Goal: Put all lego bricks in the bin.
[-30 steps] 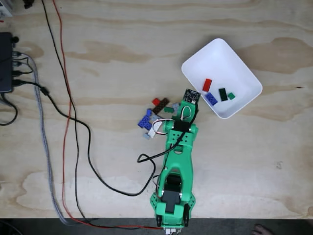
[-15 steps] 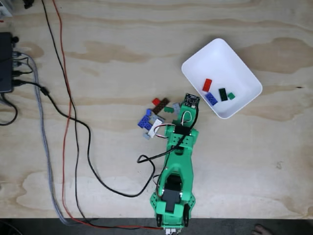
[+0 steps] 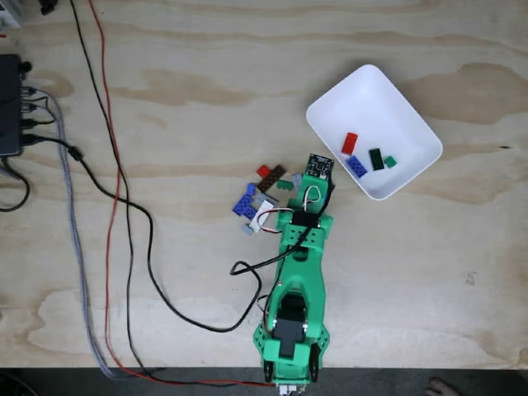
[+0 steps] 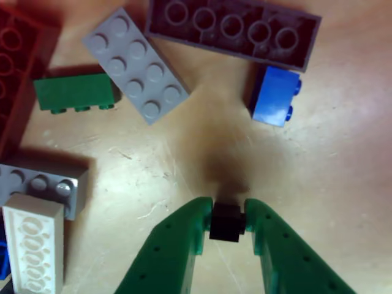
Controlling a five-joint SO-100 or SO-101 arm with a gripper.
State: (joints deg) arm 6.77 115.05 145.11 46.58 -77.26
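Since half a second ago the arm's wrist has shifted slightly up and to the left in the fixed view, toward the loose pile; the bricks and the bin lie where they lay. In the other view the hand (image 4: 227,222) has its 2 green fingers (image 4: 190,236) closed on a small black brick (image 4: 226,222), pinched between the fingertips above the wooden bench (image 4: 343,171). Ahead of the hand and slightly to the right in that view lies a small blue brick (image 4: 276,95), with a long dark brown brick (image 4: 236,30) beyond it. Ahead and to the left sits a grey brick (image 4: 136,65) at an angle, a green brick (image 4: 75,92) on its side just left of it, and a red brick (image 4: 18,67) at the far left edge. Beside the hand on the left lie a white plate (image 4: 33,242) and a second grey brick (image 4: 43,184) touching it. In the fixed view the green arm (image 3: 297,280) reaches up from the lower edge, and the bin (image 3: 388,99) lies up and to the right of the wrist, near it, holding 4 bricks: red (image 3: 350,143), blue (image 3: 356,166), dark (image 3: 376,158) and green (image 3: 389,162). Cables (image 3: 124,214) run across the left of the bench.
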